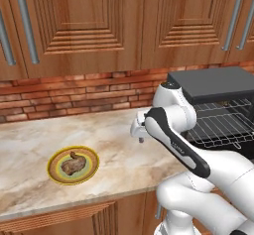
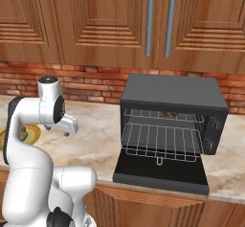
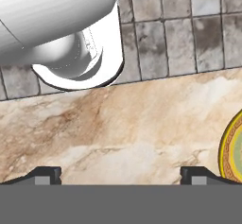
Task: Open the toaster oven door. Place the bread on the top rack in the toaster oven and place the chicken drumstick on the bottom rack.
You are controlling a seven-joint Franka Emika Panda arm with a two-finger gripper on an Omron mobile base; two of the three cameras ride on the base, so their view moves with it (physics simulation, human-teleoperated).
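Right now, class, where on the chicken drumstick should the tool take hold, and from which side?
Probably from straight above, across the narrow middle of the chicken drumstick. It lies flat and lengthwise on the yellow-rimmed plate, whose raised rim hinders a sideways approach.

Even, bright rendered light with no glare; no shadow shows on the counter [image 1: 124, 154] below the gripper [image 1: 139, 132]. Edges look slightly soft.

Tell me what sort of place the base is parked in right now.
A home-style kitchen, rendered: wooden wall cabinets over a brick backsplash, a marble counter carrying a toaster oven with its door down, and a yellow-rimmed plate of food.
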